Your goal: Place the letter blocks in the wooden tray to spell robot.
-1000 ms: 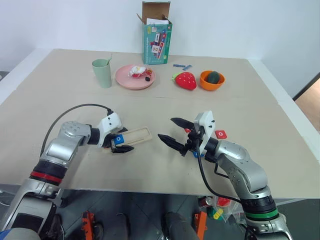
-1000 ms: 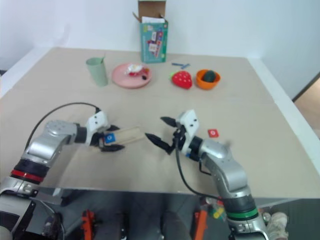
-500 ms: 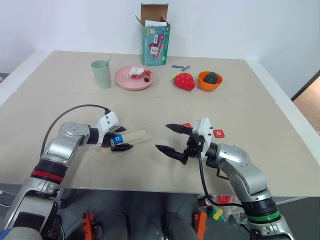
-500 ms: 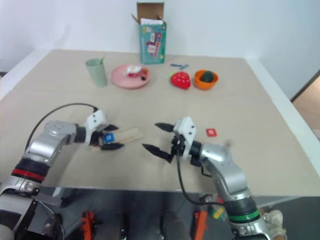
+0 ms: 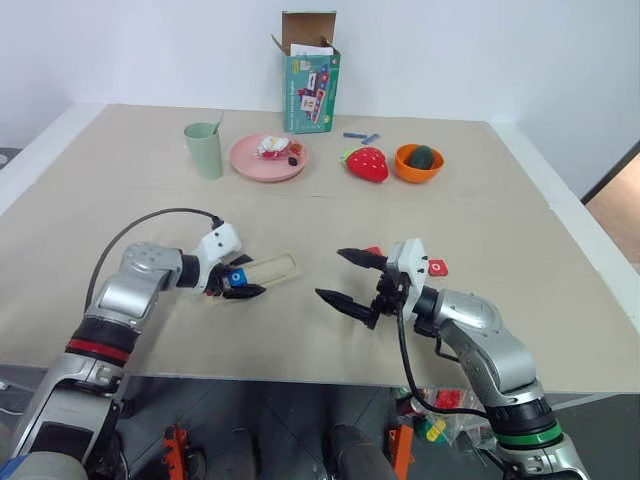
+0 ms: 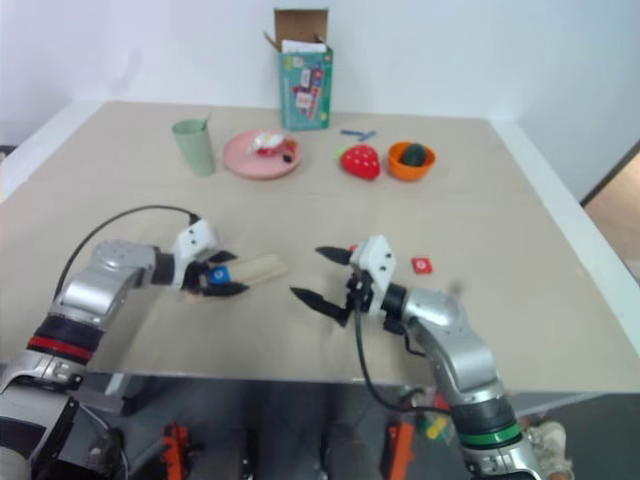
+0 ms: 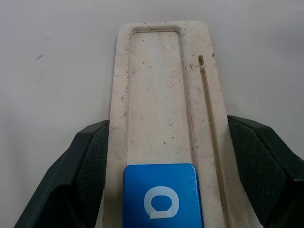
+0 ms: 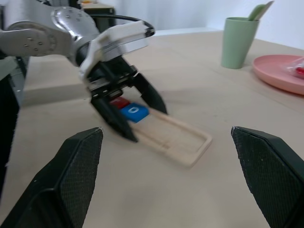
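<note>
Left gripper (image 5: 237,288) clenched across the wooden tray (image 7: 161,114), steadying it on the worktop (image 5: 330,210). Blue "o" block (image 7: 161,195) sits in the recess beside a red block (image 8: 118,101). Right gripper (image 5: 347,277) released, empty, near two red blocks (image 5: 439,267). Advice: hold tray still; fetch next tile flat. Box print illegible.

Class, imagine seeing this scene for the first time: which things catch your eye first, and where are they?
The left gripper is shut on the wooden tray near the table's front, a blue o tile lying in its recess. The right gripper hangs open beside it, and a bright strawberry sits at the back.
</note>
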### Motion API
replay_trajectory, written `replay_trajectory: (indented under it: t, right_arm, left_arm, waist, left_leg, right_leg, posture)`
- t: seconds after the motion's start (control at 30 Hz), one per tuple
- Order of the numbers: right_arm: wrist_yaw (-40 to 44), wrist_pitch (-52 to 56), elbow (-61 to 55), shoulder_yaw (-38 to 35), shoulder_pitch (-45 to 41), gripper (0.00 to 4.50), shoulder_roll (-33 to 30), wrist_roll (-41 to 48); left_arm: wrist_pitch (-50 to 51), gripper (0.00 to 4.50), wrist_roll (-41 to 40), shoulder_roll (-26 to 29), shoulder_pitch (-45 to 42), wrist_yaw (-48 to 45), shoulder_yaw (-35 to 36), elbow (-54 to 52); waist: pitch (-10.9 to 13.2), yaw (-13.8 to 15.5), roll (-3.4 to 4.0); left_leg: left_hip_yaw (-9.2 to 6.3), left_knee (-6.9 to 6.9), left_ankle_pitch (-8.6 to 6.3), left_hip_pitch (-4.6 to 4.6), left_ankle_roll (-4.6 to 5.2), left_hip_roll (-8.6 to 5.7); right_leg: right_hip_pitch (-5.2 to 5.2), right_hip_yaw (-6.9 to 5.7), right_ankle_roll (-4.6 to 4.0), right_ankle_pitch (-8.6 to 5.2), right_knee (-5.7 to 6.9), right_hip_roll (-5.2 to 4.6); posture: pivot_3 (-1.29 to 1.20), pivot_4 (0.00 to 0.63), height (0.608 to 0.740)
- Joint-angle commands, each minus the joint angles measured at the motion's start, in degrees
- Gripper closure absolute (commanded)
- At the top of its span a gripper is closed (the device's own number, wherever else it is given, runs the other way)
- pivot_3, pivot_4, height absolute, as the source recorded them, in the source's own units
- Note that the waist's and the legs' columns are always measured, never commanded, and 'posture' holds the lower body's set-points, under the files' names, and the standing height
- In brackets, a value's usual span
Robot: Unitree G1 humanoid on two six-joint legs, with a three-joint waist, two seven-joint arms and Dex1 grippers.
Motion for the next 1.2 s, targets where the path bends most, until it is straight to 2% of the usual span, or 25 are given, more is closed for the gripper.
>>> replay_trajectory:
  t: [0.03,0.3,0.6,0.9,1.17,1.2]
  right_arm:
    - [-0.37,0.09,-1.8,-3.09,-1.03,0.0,-1.64,0.9]
    - [-0.95,0.64,-2.87,-6.22,0.59,0.0,-4.21,1.21]
    - [-2.95,1.62,-6.2,-7.07,3.27,0.0,-4.59,1.66]
    - [-4.22,2.73,-8.67,-7.65,4.96,0.0,-4.76,1.95]
    - [-5.2,3.02,-8.72,-7.88,4.89,0.0,-4.92,2.15]
    - [-5.26,3.02,-8.72,-7.84,4.93,0.0,-4.94,2.17]
  left_arm:
    - [0.1,1.29,1.49,-1.63,-3.06,-3.13,-4.26,-4.11]
    - [-4.15,1.29,4.87,-6.47,-10.14,-7.19,-9.92,1.68]
    - [-10.03,1.29,7.57,-11.68,-16.67,-8.46,-10.63,13.86]
    - [-13.72,1.29,9.07,-15.16,-19.18,-9.81,-10.94,20.03]
    - [-14.18,1.29,10.45,-16.12,-19.37,-10.01,-10.9,21.99]
    - [-14.32,0.29,10.66,-16.06,-19.34,-9.94,-10.95,22.04]
  waist:
    - [0.0,0.15,0.0]
    - [0.02,-0.1,0.02]
    - [0.03,0.04,0.04]
    - [0.03,0.07,0.03]
    - [0.03,0.07,0.03]
    - [0.03,0.07,0.03]
  left_leg:
    - [0.0,0.0,0.0,-0.03,0.0,-0.01]
    - [-0.07,-0.06,-0.01,-0.05,0.0,-0.16]
    - [-0.25,-0.09,-0.01,-0.1,0.0,-0.1]
    - [-0.26,-0.06,-0.01,-0.11,0.0,-0.14]
    - [-0.28,-0.06,-0.01,-0.11,0.0,-0.14]
    - [-0.28,-0.06,-0.01,-0.11,0.0,-0.14]
  right_leg:
    - [0.0,0.0,0.0,-0.02,-0.02,0.0]
    - [-0.03,0.12,0.32,0.01,-0.03,0.02]
    - [-0.03,0.03,0.26,-0.01,-0.01,0.13]
    - [0.0,0.07,0.27,-0.02,-0.02,0.12]
    - [0.01,0.05,0.28,-0.02,-0.02,0.13]
    - [0.02,0.04,0.28,-0.02,-0.02,0.13]
  posture:
    - [0.0,0.15,0.74]
    - [0.0,0.15,0.74]
    - [0.0,0.15,0.74]
    - [0.0,0.15,0.74]
    - [0.0,0.15,0.74]
    - [0.0,0.15,0.74]
